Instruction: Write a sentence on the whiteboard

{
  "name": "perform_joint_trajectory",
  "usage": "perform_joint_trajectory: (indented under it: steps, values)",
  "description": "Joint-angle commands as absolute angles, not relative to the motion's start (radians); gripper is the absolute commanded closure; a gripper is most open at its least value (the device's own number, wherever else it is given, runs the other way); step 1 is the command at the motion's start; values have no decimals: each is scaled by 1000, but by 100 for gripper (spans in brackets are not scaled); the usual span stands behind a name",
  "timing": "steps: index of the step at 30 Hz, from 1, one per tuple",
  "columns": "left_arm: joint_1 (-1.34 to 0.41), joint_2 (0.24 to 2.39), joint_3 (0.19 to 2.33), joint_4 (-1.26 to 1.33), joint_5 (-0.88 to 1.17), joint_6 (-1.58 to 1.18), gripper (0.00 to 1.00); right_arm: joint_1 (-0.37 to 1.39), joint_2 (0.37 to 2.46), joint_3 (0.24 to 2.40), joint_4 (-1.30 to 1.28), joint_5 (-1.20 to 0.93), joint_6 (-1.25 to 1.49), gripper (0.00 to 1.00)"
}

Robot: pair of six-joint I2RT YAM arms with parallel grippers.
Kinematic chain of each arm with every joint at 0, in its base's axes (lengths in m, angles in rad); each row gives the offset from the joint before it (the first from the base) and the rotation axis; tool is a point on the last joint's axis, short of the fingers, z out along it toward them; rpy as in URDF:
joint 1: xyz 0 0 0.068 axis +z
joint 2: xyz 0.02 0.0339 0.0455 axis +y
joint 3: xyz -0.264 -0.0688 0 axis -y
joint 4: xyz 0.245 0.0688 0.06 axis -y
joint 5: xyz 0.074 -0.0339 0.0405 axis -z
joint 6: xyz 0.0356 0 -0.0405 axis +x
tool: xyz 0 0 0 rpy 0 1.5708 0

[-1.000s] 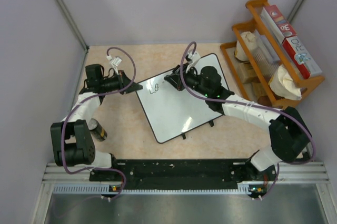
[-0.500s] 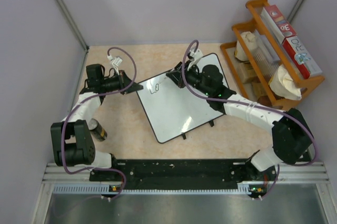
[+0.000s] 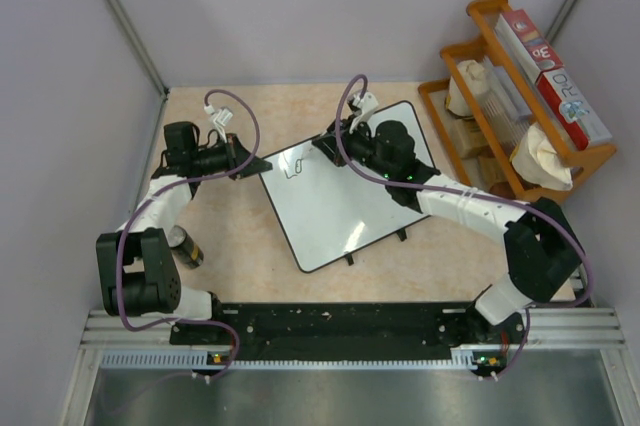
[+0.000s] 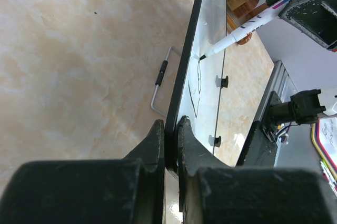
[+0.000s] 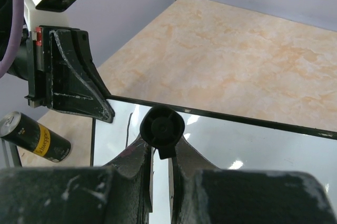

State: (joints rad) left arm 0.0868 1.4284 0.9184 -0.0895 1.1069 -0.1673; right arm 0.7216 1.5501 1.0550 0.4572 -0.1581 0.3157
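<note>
Over the whiteboard [image 3: 340,208], the right gripper [image 3: 329,147] pinches a marker [image 4: 246,27]; the left gripper [image 3: 259,166] clamps its edge.

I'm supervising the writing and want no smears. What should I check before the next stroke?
1. The left gripper clamps the whiteboard by its edge: ok.
2. The right gripper is shut on the marker: ok.
3. Marker tip uncapped and at the board's surface: ok.
4. Blank board beside the strokes: ok.
5. The can lies apart from the board: ok.
6. Ink flowing well: cannot tell.
</note>
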Motion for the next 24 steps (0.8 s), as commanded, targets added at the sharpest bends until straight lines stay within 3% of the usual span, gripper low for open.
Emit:
perform_joint_trajectory:
  steps: [1, 24]
  values:
    - [57, 1419, 920, -112, 951, -9, 100, 713, 1563, 1088, 479, -149, 307, 100]
    - [54, 1413, 919, -115, 946, -9, 100, 713, 1496, 940, 460, -124, 293, 100]
